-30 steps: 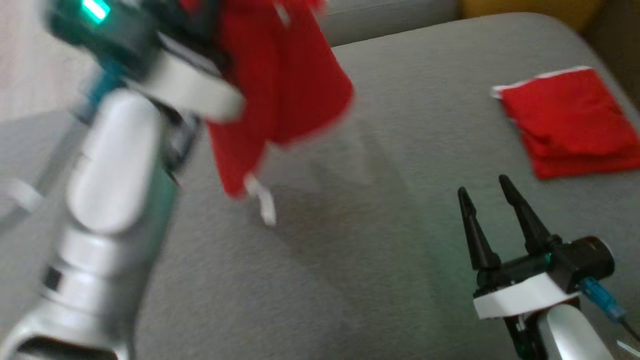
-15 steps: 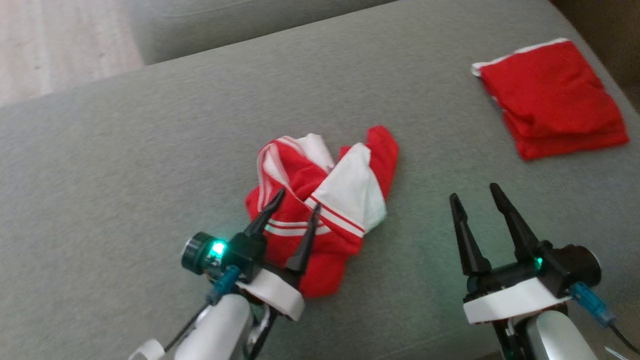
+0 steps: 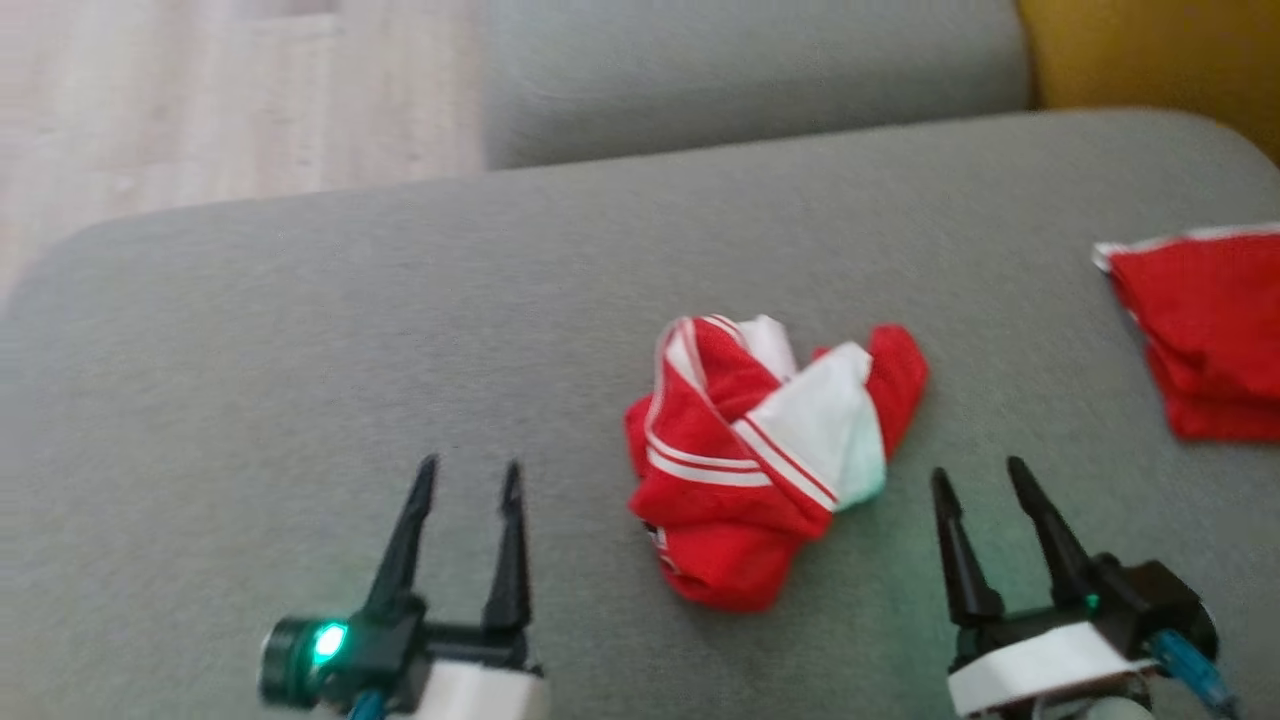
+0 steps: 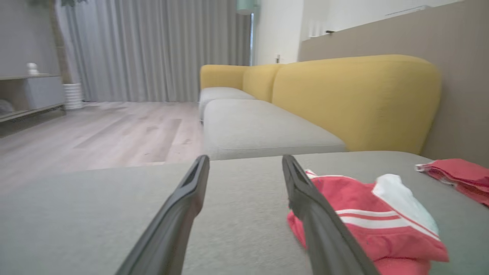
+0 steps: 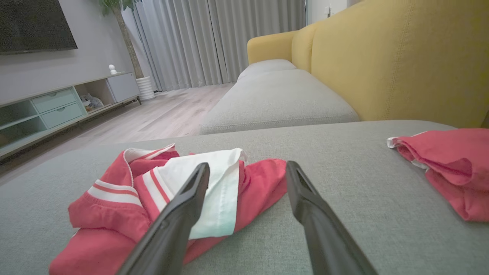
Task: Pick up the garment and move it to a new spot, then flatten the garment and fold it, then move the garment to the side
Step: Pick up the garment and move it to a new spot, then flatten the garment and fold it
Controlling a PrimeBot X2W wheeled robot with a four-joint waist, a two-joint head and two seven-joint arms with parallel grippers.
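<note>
The garment (image 3: 765, 455) is red with white panels and stripes. It lies crumpled in a heap on the grey cushion (image 3: 400, 330), about midway between my two grippers. My left gripper (image 3: 470, 475) stands open and empty to the garment's left. My right gripper (image 3: 985, 475) stands open and empty to its right. In the left wrist view the garment (image 4: 366, 217) lies just right of the fingers (image 4: 179, 202). In the right wrist view the garment (image 5: 153, 191) lies ahead and left of the open fingers (image 5: 305, 206).
A second red garment (image 3: 1205, 335), folded, lies at the cushion's right edge, also the red garment (image 5: 447, 168) at right in the right wrist view. A yellow sofa back (image 4: 355, 95) rises behind. Wooden floor (image 3: 230, 110) lies beyond the cushion's far left.
My left gripper held the garment up a second ago, then laid it on the cushion and opened. It has since drawn back left and clear. The head camera has shifted.
</note>
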